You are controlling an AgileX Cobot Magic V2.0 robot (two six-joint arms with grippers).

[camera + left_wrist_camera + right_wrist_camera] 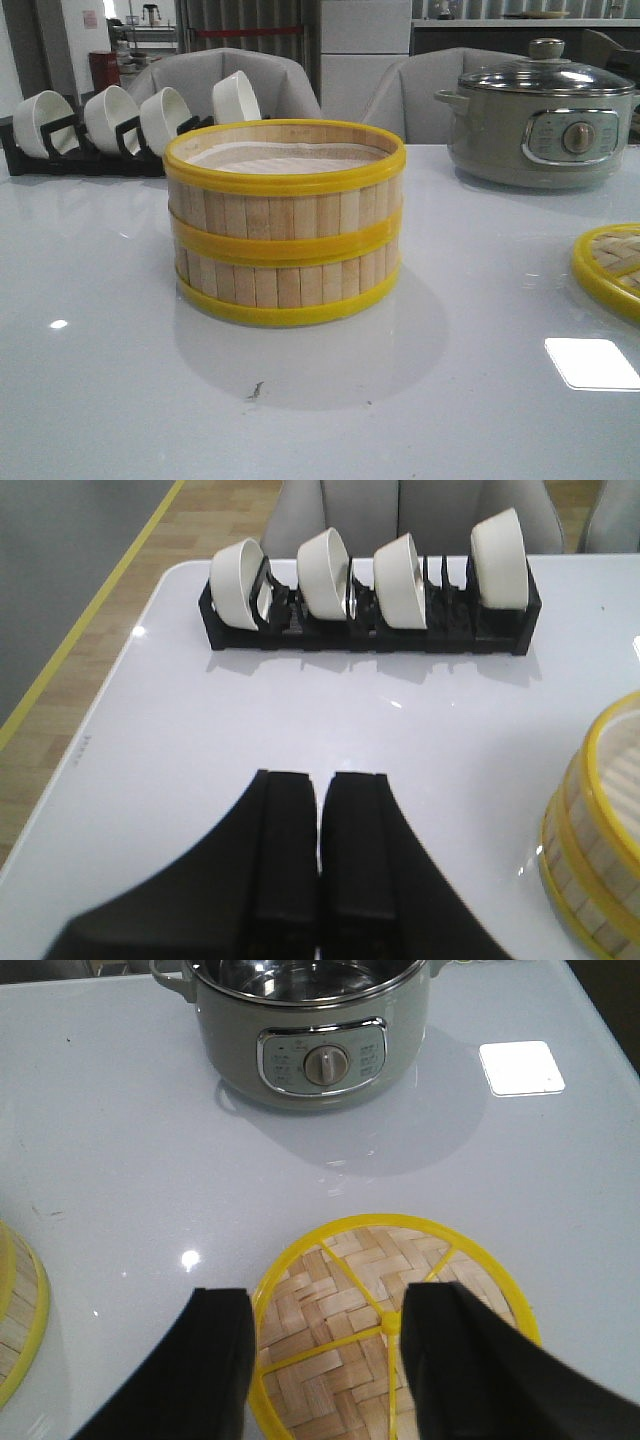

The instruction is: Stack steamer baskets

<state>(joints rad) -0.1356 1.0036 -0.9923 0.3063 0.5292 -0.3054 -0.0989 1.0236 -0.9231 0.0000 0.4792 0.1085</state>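
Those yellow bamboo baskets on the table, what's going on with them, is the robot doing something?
The two steamer baskets already sit one on top of the other in the middle of the white table. Neither arm is touching them. The left gripper is shut and empty, near the rack of white bowls. The right gripper is open above the flat woven lid, which lies on the table in front of the grey pot.

The glossy white table (100, 400) carries the stacked steamer baskets (285, 222) at its centre. A black rack of white bowls (120, 125) sits at ten o'clock, the grey electric pot (540, 115) at two o'clock, and the woven bamboo lid (612, 268) at three o'clock.
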